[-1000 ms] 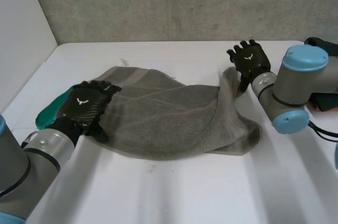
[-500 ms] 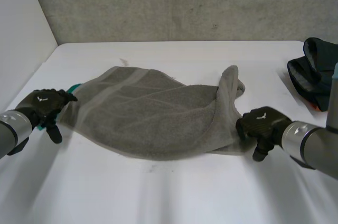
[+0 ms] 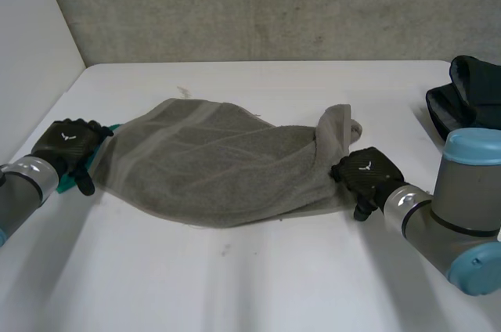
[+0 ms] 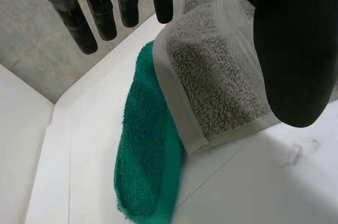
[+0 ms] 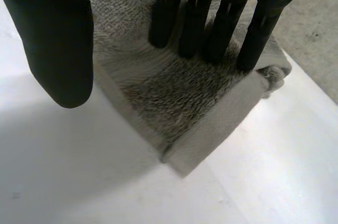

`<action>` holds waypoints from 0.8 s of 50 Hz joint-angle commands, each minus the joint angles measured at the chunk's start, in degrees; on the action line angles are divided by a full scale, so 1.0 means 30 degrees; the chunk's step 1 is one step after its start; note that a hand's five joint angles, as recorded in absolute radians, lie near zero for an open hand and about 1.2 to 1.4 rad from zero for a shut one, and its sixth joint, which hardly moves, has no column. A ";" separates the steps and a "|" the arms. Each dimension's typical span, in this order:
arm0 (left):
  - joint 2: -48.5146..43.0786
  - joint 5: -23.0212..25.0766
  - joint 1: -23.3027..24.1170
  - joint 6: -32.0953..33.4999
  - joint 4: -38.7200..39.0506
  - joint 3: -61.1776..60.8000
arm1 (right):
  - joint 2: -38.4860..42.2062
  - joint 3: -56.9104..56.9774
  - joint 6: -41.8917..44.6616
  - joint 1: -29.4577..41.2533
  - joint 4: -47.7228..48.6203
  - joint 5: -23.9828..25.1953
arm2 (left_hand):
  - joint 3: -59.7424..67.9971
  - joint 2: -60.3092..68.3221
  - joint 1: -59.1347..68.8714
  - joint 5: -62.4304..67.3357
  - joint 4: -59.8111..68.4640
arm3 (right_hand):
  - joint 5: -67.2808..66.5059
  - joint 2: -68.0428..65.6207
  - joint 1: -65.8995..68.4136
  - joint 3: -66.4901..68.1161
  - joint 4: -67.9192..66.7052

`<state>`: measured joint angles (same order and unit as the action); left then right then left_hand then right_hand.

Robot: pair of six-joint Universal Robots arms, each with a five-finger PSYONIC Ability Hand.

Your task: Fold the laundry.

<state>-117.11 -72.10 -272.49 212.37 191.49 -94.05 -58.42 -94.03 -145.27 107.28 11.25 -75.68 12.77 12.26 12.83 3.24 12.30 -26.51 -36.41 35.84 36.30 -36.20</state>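
Barely started: the grey towel [image 3: 219,164] lies rumpled and unfolded.
Left robot hand [image 3: 69,141] and right robot hand [image 3: 368,174] are spread at opposite ends, gripping nothing.

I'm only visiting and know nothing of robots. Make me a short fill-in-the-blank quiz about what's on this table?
The towel on the table is ___ in colour.
A ___ cloth pokes out from under the towel's end by the left hand.
The right hand has its fingers ___, not curled, over a towel corner.
The dark clothes lie on the robot's ___ side.
Missing words: grey; green; straight; right.
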 commanded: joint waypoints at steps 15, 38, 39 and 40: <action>-0.1130 0.0069 0.0478 -0.0155 0.2056 0.0265 | 0.0813 0.1110 0.0816 -0.0692 0.0911 -0.1110 | 1.5735 1.5906 1.5717 1.5579 1.5894 | -1.4495 -1.4529 1.4719 1.4566 -1.4601; -0.1393 -0.0253 0.0860 0.0020 0.2115 0.0293 | -0.0800 0.0435 -0.0561 -0.0692 -0.1962 -0.0553 | 0.3576 0.3747 0.3558 0.3419 0.3735 | -0.0416 -0.0451 0.0640 0.0487 -0.0522; -0.1597 -0.0253 0.0889 0.0020 0.2145 0.0410 | -0.0741 0.0493 -0.0648 -0.0692 -0.1875 -0.0524 | 0.3576 0.3747 0.3558 0.3419 0.3735 | -0.0358 -0.0393 0.0582 0.0429 -0.0464; -0.1686 -0.0253 0.0918 0.0050 0.2174 0.0498 | -0.0712 0.0523 -0.0707 -0.0663 -0.1787 -0.0524 | 0.3631 0.3802 0.3613 0.3475 0.3790 | -0.0358 -0.0392 0.0581 0.0429 -0.0464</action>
<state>-120.86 -72.90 -270.05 212.34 197.84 -93.30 -60.90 -93.05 -146.31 105.16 6.07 -77.29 22.80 22.85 23.55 12.03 22.39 -24.39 -36.16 36.96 35.77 -35.55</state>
